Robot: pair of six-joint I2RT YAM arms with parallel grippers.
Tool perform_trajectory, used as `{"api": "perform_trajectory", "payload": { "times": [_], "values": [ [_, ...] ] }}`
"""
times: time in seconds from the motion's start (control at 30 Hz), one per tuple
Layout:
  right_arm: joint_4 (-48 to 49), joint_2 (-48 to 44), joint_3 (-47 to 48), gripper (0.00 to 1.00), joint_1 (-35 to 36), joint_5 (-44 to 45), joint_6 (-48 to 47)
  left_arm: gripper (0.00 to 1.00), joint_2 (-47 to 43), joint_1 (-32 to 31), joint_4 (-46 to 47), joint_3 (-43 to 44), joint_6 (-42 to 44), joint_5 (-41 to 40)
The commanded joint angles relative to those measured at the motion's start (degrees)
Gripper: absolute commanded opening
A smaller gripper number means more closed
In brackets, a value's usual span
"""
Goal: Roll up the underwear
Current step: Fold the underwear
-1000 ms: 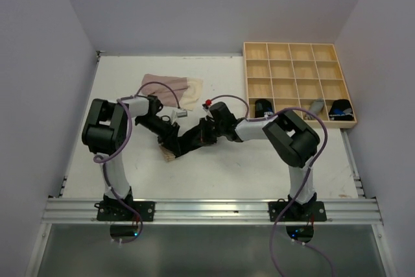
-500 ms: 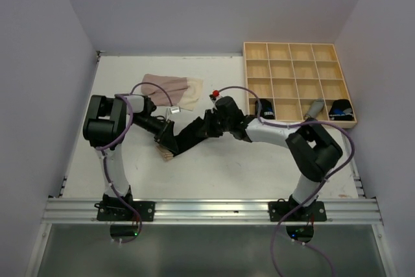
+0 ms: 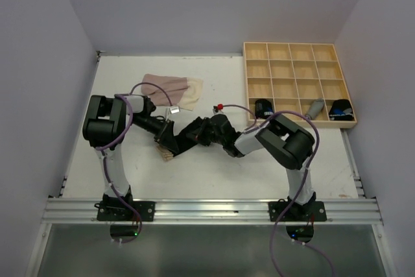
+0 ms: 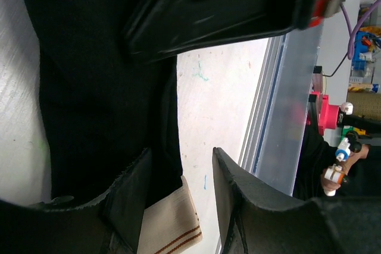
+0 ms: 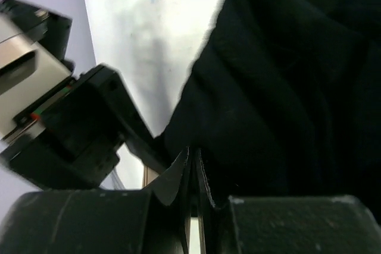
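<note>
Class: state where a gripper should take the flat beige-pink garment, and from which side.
Probably its right-hand edge, from above: the beige-pink garment lies flat on the table, so only a thin edge can be pinched, and the left arm's cable crosses its left part.

The left claw and right claw meet at mid-table on the black cloth, just beside each other, so neither has room to swing toward the other. The left claw's fingers stand apart with striped beige cloth showing between them, and the right claw is pinched thin on the cloth's edge. Bare table lies open from the claws to the near rail and left to the wall. Behind the left claw a beige cloth lies flat, low enough to pass over. At the far right the tray bars low moves, and three of its front cells hold rolls. The right arm stands between claws and tray.
</note>
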Motion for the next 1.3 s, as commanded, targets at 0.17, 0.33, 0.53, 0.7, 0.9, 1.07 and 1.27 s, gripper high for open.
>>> {"api": "perform_trajectory", "payload": {
  "times": [0.17,0.33,0.53,0.7,0.9,1.07,1.27],
  "values": [
    [30.3,11.5,-9.3,0.08,0.5,9.4,18.9,0.51,2.4,1.7,6.8,-1.7,2.7,-9.4],
    [33.0,8.9,-16.3,0.07,0.3,11.7,18.5,0.51,2.4,2.5,6.5,-1.8,2.8,-10.5],
    [27.9,2.3,-13.1,0.13,-0.7,9.0,11.5,0.51,1.8,2.8,6.0,-2.1,2.9,-11.5],
    [18.0,-3.5,-5.2,0.14,-0.7,7.8,3.8,0.52,1.4,2.8,5.8,-2.5,3.7,-11.8],
    [18.0,1.5,1.1,0.17,-0.8,6.9,4.1,0.52,0.8,2.9,5.8,-2.8,3.7,-12.1],
    [18.0,7.7,2.8,0.17,-0.9,10.4,5.9,0.52,-0.3,2.8,6.6,-3.5,3.4,-13.2],
    [16.8,10.4,0.4,0.17,-2.8,12.8,7.4,0.52,-0.3,2.8,6.6,-4.1,3.6,-14.1]
  ]
}}
